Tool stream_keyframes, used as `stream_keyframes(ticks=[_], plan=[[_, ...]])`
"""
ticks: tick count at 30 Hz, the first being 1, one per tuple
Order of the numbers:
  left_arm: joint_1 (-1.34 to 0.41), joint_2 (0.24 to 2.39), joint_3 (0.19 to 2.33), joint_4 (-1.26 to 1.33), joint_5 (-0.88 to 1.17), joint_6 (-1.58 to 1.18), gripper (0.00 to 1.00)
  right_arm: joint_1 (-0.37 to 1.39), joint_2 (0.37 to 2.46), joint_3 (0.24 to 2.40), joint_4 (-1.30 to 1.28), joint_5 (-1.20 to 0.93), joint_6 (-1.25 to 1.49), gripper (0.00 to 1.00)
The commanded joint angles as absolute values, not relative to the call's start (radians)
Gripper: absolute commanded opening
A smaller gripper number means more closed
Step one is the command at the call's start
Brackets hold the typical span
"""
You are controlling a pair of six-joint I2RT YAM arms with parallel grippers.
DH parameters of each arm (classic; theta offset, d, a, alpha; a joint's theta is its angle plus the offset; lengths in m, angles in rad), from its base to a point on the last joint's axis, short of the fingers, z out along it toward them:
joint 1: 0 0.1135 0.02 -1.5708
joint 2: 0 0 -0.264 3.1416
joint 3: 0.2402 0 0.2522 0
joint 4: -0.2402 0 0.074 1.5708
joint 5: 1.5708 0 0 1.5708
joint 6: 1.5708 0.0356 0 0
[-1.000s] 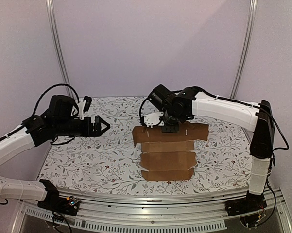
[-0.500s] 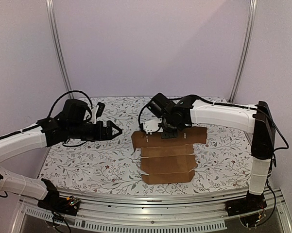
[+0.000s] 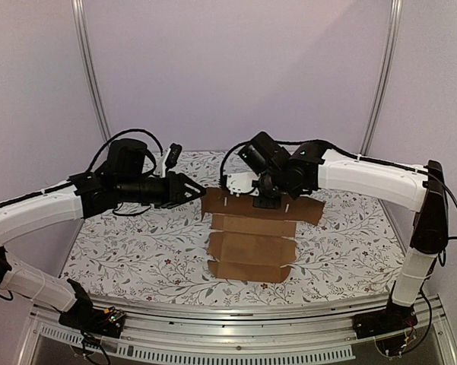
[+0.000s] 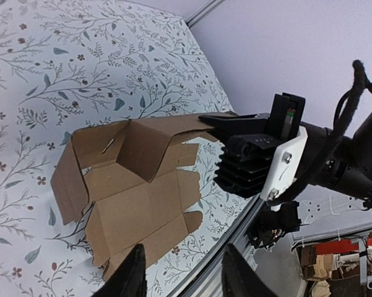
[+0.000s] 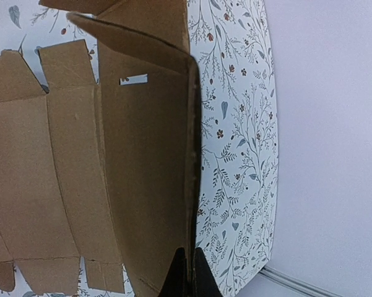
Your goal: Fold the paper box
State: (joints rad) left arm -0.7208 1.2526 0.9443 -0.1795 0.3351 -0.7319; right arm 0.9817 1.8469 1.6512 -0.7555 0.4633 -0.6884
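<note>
While right gripper [image 3: 268, 202] is pinching box [image 3: 251, 247] by its far flap, centre frame, to stand it up, left gripper [image 3: 190, 188] is hovering spread alongside, probably to fold.

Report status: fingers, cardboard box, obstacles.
Right fingers shut on far flap of flat brown die-cut cardboard box sheet. Left fingers open, empty, near its left corner. No obstacle seen.

White arms [image 3: 365, 171], black hands [image 3: 200, 188], looping black cables [image 3: 125, 135].

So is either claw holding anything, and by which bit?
The right claw pinches the paper box by its raised far edge; the left claw holds nothing.
</note>
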Motion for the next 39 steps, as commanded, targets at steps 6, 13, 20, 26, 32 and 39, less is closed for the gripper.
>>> stream_keyframes(ticks=[6, 13, 20, 26, 32, 39], plan=[[-0.733, 1.364, 1.038, -0.058, 0.386, -0.862, 0.0, 1.017, 1.768, 1.592, -0.712, 0.457, -0.569, 0.0], [-0.733, 1.404, 1.051, -0.053, 0.297, -0.928, 0.0, 1.046, 1.738, 1.566, -0.679, 0.469, -0.531, 0.0], [-0.746, 1.431, 1.066, -0.111, 0.235, -0.92, 0.0, 1.055, 1.724, 1.565, -0.653, 0.471, -0.497, 0.0], [-0.773, 1.448, 1.1, -0.165, 0.196, -0.888, 0.0, 1.068, 1.729, 1.566, -0.624, 0.474, -0.486, 0.0], [-0.793, 1.468, 1.126, -0.173, 0.212, -0.874, 0.0, 1.078, 1.736, 1.571, -0.592, 0.47, -0.466, 0.0], [-0.812, 1.494, 1.143, -0.147, 0.222, -0.879, 0.0, 1.084, 1.746, 1.582, -0.578, 0.441, -0.424, 0.0]])
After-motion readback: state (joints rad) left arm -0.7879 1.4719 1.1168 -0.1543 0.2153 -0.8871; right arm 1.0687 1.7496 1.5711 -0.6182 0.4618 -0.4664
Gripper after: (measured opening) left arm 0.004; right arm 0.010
